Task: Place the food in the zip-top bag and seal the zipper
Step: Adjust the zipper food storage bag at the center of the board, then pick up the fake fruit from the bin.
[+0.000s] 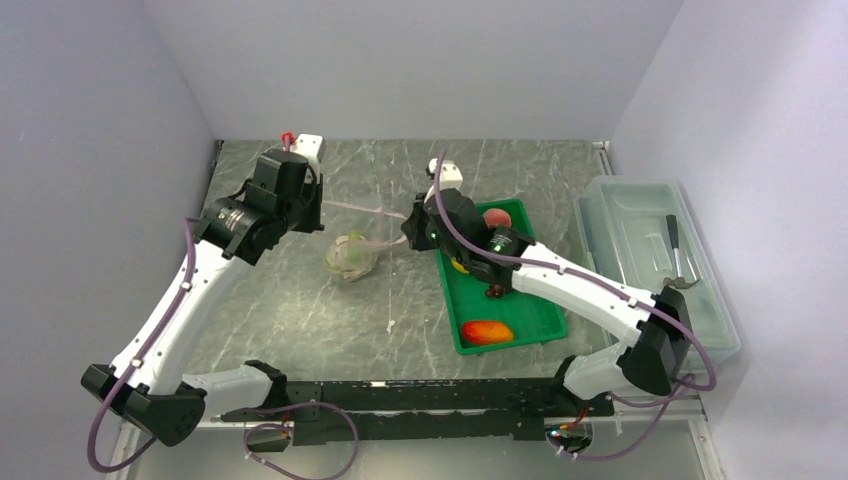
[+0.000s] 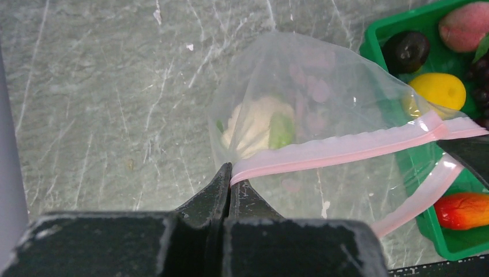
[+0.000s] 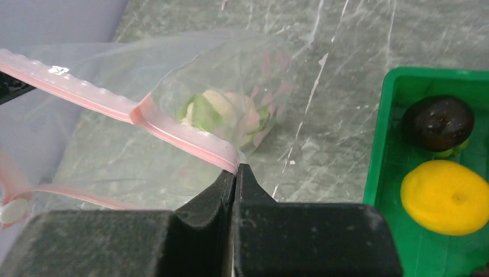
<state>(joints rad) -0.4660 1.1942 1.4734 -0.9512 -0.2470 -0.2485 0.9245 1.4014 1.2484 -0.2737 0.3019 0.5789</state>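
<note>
Your left gripper: clenched on one end of the zipper. Your right gripper: clenched on the same pink strip at its other end, so this lip runs taut between your two arms. The second lip sags loose beneath it, leaving the mouth unsealed. Bag: clear, hanging from that strip over the table, left of the tray. You cannot tell whether its bottom touches the table. Inside the bag: one cauliflower, low in the pouch. In the tray, outside the bag: dark fruit and lemon side by side at the rim facing the bag. Also there: a peach at the far end, grapes barely showing at the left wrist view's edge, and a red-orange fruit alone at the near end. Lidded box: at the right wall, well apart from the bag, with a dark-handled tool showing at its lid.
</note>
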